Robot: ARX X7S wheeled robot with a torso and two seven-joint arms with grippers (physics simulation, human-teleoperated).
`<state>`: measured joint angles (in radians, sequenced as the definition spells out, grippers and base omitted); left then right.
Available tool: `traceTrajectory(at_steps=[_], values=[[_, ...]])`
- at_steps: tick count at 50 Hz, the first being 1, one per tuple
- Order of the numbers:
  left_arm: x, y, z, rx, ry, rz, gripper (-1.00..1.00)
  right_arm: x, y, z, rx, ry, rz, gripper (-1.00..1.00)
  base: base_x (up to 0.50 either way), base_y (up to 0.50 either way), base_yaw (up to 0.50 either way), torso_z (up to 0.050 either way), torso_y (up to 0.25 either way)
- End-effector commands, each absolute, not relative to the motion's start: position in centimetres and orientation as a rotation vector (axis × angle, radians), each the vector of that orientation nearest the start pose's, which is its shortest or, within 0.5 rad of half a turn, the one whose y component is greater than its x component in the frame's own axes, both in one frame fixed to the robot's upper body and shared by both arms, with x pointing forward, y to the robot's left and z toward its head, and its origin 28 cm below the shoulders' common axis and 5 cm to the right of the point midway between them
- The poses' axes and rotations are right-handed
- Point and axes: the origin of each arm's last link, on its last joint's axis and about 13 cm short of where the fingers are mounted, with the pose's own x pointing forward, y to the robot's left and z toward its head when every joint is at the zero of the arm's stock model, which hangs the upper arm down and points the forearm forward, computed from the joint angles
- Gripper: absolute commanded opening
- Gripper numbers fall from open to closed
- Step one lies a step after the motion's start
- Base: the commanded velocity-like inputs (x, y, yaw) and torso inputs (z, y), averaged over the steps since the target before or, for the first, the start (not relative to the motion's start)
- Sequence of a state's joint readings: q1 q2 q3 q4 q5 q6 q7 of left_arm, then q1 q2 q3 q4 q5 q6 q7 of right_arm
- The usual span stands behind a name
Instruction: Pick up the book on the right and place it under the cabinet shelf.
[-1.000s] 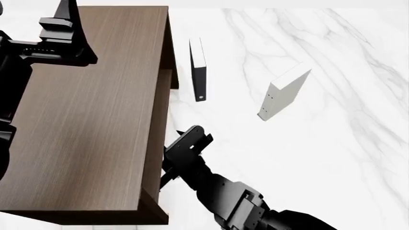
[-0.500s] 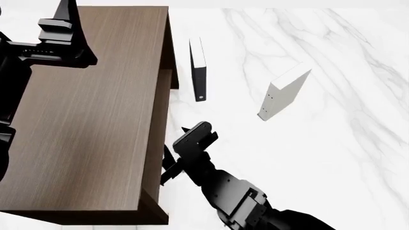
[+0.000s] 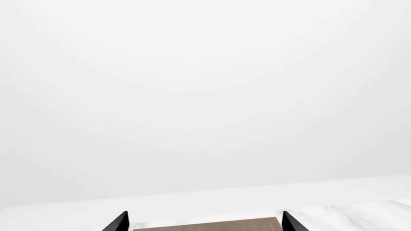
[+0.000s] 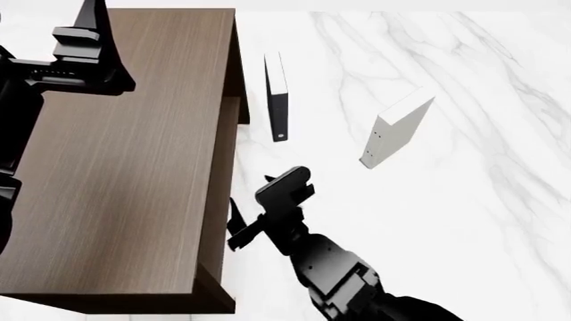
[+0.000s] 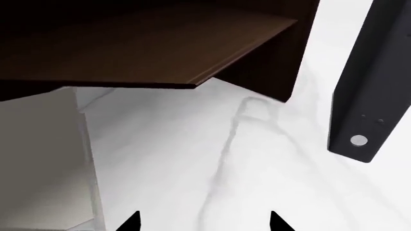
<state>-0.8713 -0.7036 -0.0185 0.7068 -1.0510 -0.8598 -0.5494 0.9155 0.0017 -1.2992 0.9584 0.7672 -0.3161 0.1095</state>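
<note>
Backing rightward from the cabinet [image 4: 116, 160], right end effector [image 5: 202, 222] is spread open, empty.

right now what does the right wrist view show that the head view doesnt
Only the right wrist view shows the cabinet shelf from below and the pale book standing on the floor under it, with nothing gripping it.

Only the head view shows the cabinet top, the white dotted-spine book, the left gripper above the cabinet, and the right gripper beside the cabinet's open front.

Both show the black book upright on the marble floor.
</note>
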Motion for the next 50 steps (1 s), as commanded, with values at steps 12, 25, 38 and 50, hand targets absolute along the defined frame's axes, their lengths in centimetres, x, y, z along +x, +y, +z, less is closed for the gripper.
traceTrajectory(at_steps=[12,25,38,50], values=[[22.1,26.5,30.6,0.056,-0.509,-0.061,1.00,33.0,-9.2,0.9,-0.491,0.266,0.085,1.00,0.00,0.00,0.00,-0.002,-0.005],[22.1,26.5,30.5,0.054,-0.509,-0.063,1.00,32.5,-10.4,2.2,-0.496,0.254,0.048,1.00,0.00,0.00,-0.01,-0.001,-0.004],[22.3,26.3,30.0,0.054,-0.500,-0.066,1.00,31.8,-11.6,6.2,-0.467,0.171,0.039,1.00,0.00,0.00,0.00,-0.002,-0.003],[22.4,26.2,30.0,0.065,-0.494,-0.062,1.00,30.7,-11.7,8.6,-0.422,0.110,0.078,1.00,0.00,0.00,0.00,0.000,-0.002]])
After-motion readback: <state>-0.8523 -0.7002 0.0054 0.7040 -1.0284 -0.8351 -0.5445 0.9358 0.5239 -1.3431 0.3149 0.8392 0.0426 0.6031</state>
